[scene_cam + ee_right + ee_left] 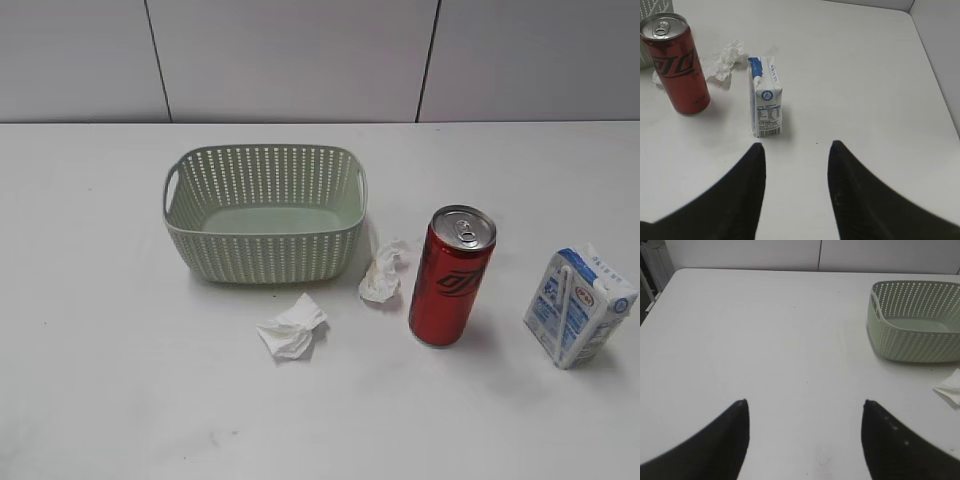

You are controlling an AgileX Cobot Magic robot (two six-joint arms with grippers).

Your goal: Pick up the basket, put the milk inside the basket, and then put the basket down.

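Left end effector (805,402) spread wide, empty, over bare surface (765,340); basket (915,322) off to its right. Right end effector (796,145) parted, empty, just short of milk (766,97). Milk upright, right of red can (450,275). Basket (265,212) upright, empty, left of can. Two crumpled tissues (292,327) near basket front.

1. The basket (265,212) stands on the table (100,350), left of the can (451,276)
2. The milk (579,306) stands right of the can, apart from it
3. Two crumpled tissues (292,327) lie before the basket
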